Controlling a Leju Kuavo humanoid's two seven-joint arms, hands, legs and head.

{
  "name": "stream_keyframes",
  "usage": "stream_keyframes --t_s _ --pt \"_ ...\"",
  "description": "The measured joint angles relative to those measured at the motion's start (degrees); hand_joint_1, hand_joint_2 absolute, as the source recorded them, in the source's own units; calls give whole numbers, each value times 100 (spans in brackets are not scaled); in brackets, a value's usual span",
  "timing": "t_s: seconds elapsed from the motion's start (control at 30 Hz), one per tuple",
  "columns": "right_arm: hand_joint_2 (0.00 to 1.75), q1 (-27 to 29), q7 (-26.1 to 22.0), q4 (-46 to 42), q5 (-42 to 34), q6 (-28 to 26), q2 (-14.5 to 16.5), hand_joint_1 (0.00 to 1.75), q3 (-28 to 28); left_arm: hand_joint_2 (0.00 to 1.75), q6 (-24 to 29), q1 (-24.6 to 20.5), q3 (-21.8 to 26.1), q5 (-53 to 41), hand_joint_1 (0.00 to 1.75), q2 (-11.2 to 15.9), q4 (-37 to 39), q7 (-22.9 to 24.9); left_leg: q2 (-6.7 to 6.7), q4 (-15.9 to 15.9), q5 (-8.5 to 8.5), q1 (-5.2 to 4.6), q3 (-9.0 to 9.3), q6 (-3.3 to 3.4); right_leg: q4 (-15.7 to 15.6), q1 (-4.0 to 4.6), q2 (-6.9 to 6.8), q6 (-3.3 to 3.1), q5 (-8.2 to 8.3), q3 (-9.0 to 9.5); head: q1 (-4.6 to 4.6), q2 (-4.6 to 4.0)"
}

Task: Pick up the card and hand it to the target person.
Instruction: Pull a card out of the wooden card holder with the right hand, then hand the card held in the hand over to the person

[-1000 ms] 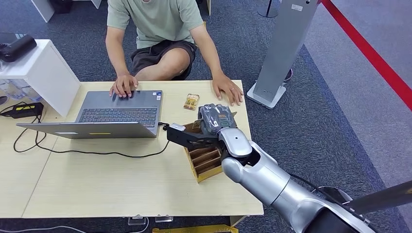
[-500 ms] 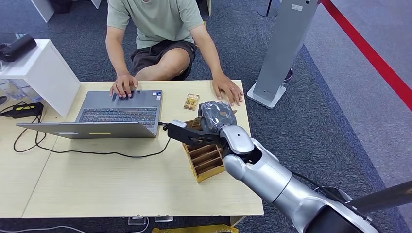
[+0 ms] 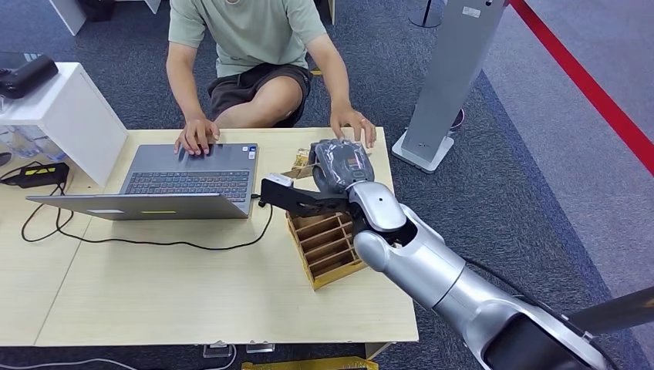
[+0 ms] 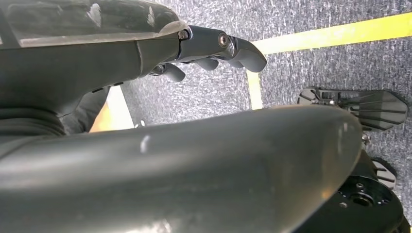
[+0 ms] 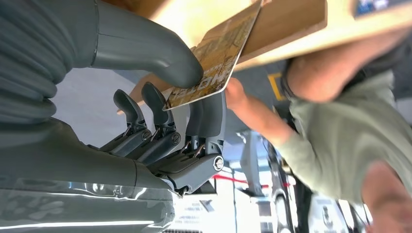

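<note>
My right hand (image 3: 339, 166) hovers over the far end of the wooden slotted card rack (image 3: 328, 247) on the table. It pinches a tan printed card (image 5: 218, 53) between thumb and fingers; in the right wrist view the card sticks out toward the seated person (image 3: 247, 38). The person's hand (image 3: 353, 123) is raised just beyond my hand, close to the table's far edge. A second small card (image 3: 301, 159) lies on the table beside my hand, partly hidden. My left hand (image 4: 218, 46) hangs over the carpet floor, fingers loosely curled, holding nothing.
An open laptop (image 3: 189, 181) with a black cable (image 3: 154, 243) lies left of the rack; the person's other hand (image 3: 197, 135) rests on it. A white shelf unit (image 3: 69, 116) stands at the far left. A grey post on a base (image 3: 447, 77) stands right of the table (image 3: 193, 293).
My right hand has lifted off the rack and moved away from me toward the person, carrying the card. The person's hand has come up off the table.
</note>
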Motion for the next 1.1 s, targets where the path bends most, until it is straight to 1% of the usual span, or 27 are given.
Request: stream_keyframes --t_s 0.23,0.4,0.6,0.73,0.9,1.03,1.1 --pt "175 -704 -632 954 -81 -503 393 145 20 0 -42 -8 -25 -105 0 0 0 -48 0 0 1 0 -1 0 2 0 -1 0 0 0 -5 0" --pt "175 -961 -963 1928 -227 -731 758 145 26 0 -60 -19 -61 -122 0 0 0 -66 -1 0 0 0 -3 0 2 0 -2 0 0 -1 0 0" --pt "175 -1028 -1054 2888 -293 -1029 1059 145 25 0 -83 -24 -73 -123 0 5 0 -136 -1 0 0 0 -2 0 1 0 -3 0 0 -1 -1 0" --pt "175 -1027 -1080 3373 -332 -1087 1152 145 25 0 -95 -23 -77 -122 0 10 0 -167 0 0 0 0 -2 0 1 0 -2 0 0 -2 1 0" --pt "175 -1031 -1053 3773 -346 -1126 1206 145 25 0 -127 -23 -114 -130 0 43 0 -127 0 0 1 0 -2 0 1 0 -1 0 0 -4 -1 0" --pt "175 -1037 -1045 3933 -338 -1155 1214 0 26 0 -207 -23 -162 -167 0 67 0 -129 0 0 1 0 -2 0 1 0 -1 0 0 -4 -4 0" --pt "175 -1045 -1045 3980 -333 -1160 1217 0 27 0 -235 -23 -180 -197 0 78 0 -149 0 0 1 0 -2 0 1 0 -1 0 0 -4 -2 0"
